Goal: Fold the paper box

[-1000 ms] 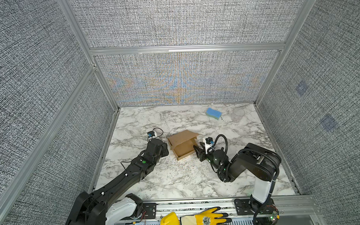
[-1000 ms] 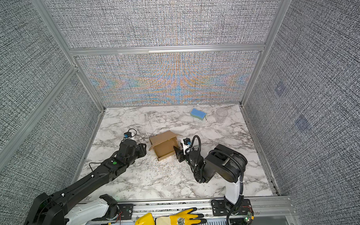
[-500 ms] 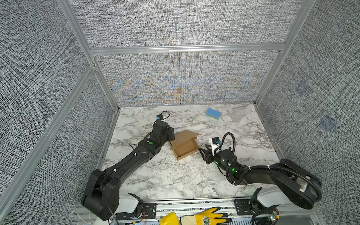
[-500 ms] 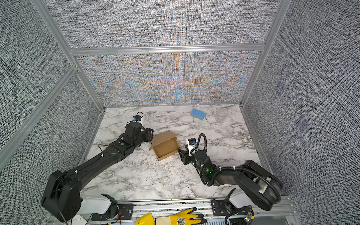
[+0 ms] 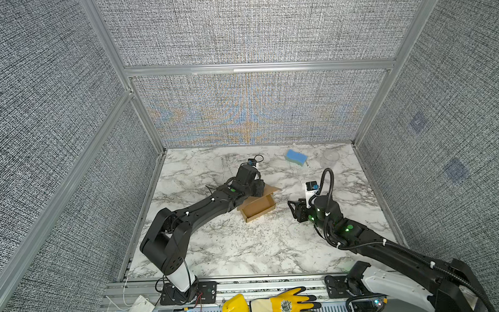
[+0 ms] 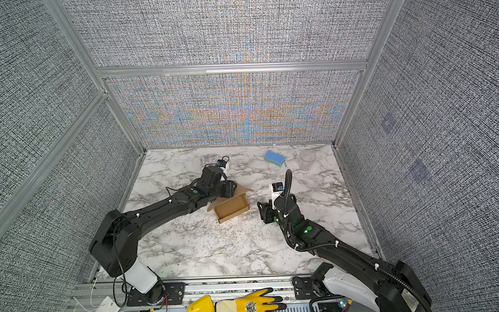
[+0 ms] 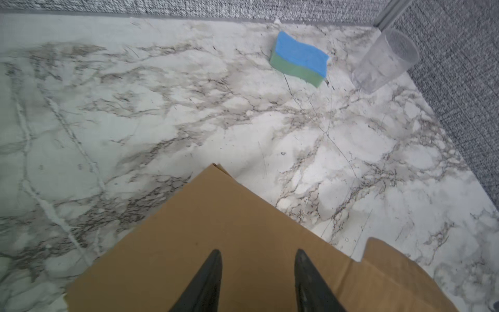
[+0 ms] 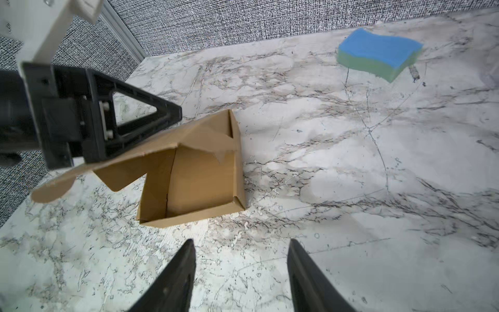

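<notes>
The paper box (image 5: 258,209) (image 6: 232,208) stands in the middle of the marble table as a brown cardboard tray, its lid (image 8: 162,143) slanting half down over it. My left gripper (image 7: 258,252) (image 5: 258,188) is open, and its two fingers lie on top of the lid (image 7: 216,224) with nothing between them. From the right wrist view, one left finger (image 8: 151,121) rests on the lid's upper face. My right gripper (image 8: 241,243) (image 5: 294,210) (image 6: 263,214) is open and empty, raised over the table a short way right of the box.
A blue and green sponge (image 5: 296,157) (image 7: 299,59) lies at the back right. A clear plastic cup (image 7: 386,59) stands near the back right corner. A yellow glove (image 5: 279,305) lies on the front rail. Grey fabric walls close in three sides.
My left gripper has swung from the box's left side round to the back and onto the lid. My right gripper has drawn back to the right, away from the box.
</notes>
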`<state>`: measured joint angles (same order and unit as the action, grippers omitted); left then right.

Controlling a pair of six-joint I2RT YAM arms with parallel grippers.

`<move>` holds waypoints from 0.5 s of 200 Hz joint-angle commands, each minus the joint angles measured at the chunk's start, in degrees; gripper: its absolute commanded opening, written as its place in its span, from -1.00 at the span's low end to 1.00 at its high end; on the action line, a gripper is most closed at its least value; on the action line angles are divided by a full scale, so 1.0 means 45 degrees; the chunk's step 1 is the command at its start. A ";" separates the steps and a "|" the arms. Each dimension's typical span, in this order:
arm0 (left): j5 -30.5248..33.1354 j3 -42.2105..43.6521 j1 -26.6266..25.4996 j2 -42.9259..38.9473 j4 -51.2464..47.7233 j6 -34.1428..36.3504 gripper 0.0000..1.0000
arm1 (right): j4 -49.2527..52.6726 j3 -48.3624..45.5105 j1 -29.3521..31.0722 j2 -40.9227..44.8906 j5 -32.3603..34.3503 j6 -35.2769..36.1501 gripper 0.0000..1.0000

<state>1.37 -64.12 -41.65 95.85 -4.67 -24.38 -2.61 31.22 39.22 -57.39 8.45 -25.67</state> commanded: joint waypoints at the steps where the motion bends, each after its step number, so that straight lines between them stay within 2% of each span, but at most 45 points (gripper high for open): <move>1: 0.0088 0.0193 -0.0258 0.0238 0.0231 -0.0077 -0.07 | 0.1153 0.0309 -0.0122 -0.0096 -0.0615 -0.0343 0.13; 100: -0.0239 0.1940 -0.0677 0.0613 0.1224 -0.0832 -0.10 | 0.1156 0.1272 -0.0862 -0.1799 -0.2127 -0.0204 0.14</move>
<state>1.21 -56.18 -44.49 98.13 -0.67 -27.05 2.81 35.83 35.83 -63.77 1.78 -26.57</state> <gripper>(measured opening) 0.455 0.573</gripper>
